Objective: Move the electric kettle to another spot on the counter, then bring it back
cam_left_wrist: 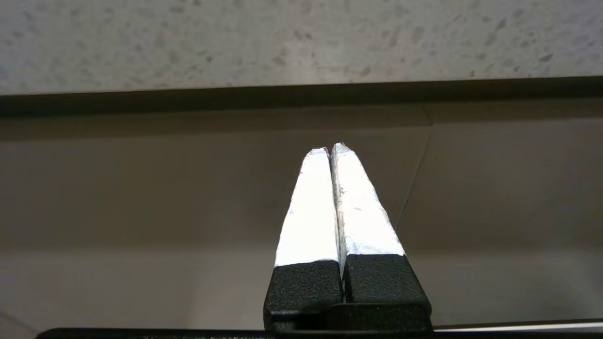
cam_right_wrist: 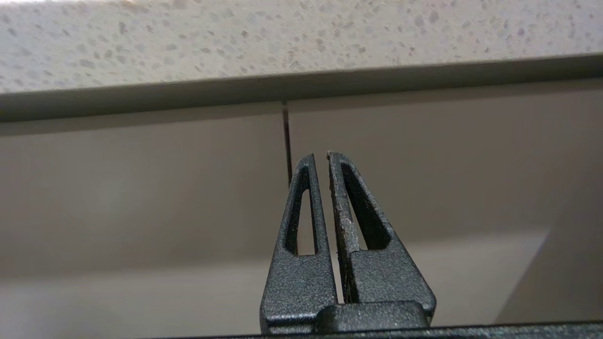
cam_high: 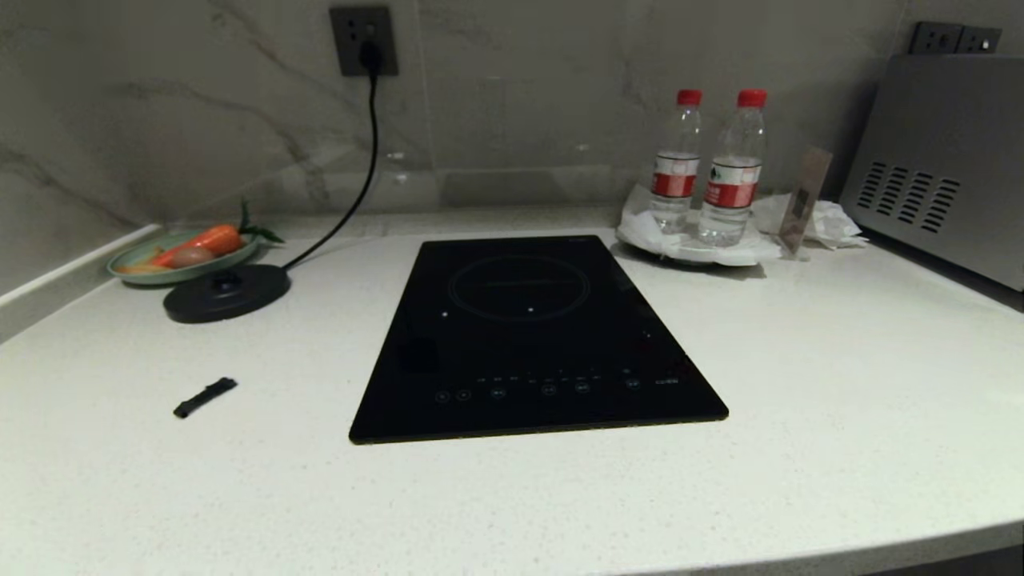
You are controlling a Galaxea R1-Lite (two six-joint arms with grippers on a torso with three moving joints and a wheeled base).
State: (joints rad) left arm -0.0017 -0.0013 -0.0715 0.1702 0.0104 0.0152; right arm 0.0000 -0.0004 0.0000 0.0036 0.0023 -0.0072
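Observation:
The electric kettle is out of view in every picture. The white speckled counter fills the head view, and neither arm shows there. My left gripper hangs below the counter's front edge, facing a beige cabinet front. Its white-wrapped fingers are pressed together, shut on nothing. My right gripper sits likewise under the counter edge, in front of a cabinet door seam. It too is shut and empty.
A round black base disc with a cord to the wall socket sits at the left, beside a green plate of vegetables. The black cooktop is central. Two water bottles stand on a white tray, and a grey appliance stands at the right. A small black strip lies near the front left.

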